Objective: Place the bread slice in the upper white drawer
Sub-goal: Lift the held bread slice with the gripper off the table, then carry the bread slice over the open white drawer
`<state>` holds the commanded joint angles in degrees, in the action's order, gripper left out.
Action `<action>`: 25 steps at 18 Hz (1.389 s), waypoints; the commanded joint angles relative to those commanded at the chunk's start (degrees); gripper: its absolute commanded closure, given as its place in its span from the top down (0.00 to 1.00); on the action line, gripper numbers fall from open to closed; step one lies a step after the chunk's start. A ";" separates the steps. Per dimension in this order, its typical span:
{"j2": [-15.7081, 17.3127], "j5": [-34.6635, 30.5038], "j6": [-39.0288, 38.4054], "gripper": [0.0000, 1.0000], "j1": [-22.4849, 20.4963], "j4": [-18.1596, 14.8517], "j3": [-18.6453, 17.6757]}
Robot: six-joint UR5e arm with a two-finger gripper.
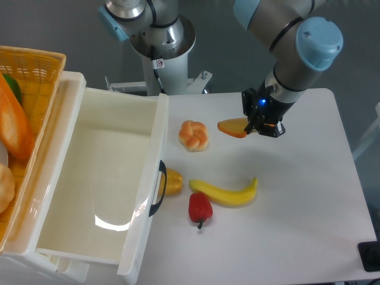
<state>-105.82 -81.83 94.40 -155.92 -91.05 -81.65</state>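
Bread slice [233, 127] outside upper white drawer [101, 178]

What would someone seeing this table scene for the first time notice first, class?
The large glossy white plastic drawer, pulled open with nothing visible inside, fills the left of the picture beside a woven yellow basket. At upper right, the arm's two-finger gripper is shut on the flat orange-edged bread slice. Between them lie a round knotted bun, a yellow banana and a red pepper.
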 joint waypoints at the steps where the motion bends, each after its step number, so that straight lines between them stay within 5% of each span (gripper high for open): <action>1: 0.09 0.09 -0.79 0.00 0.35 0.00 0.09; 8: 1.93 0.52 -12.82 0.00 1.85 -0.96 0.53; 25: 10.54 20.65 -36.56 0.00 1.14 -2.64 0.70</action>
<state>-95.28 -61.18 57.84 -154.77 -93.69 -80.95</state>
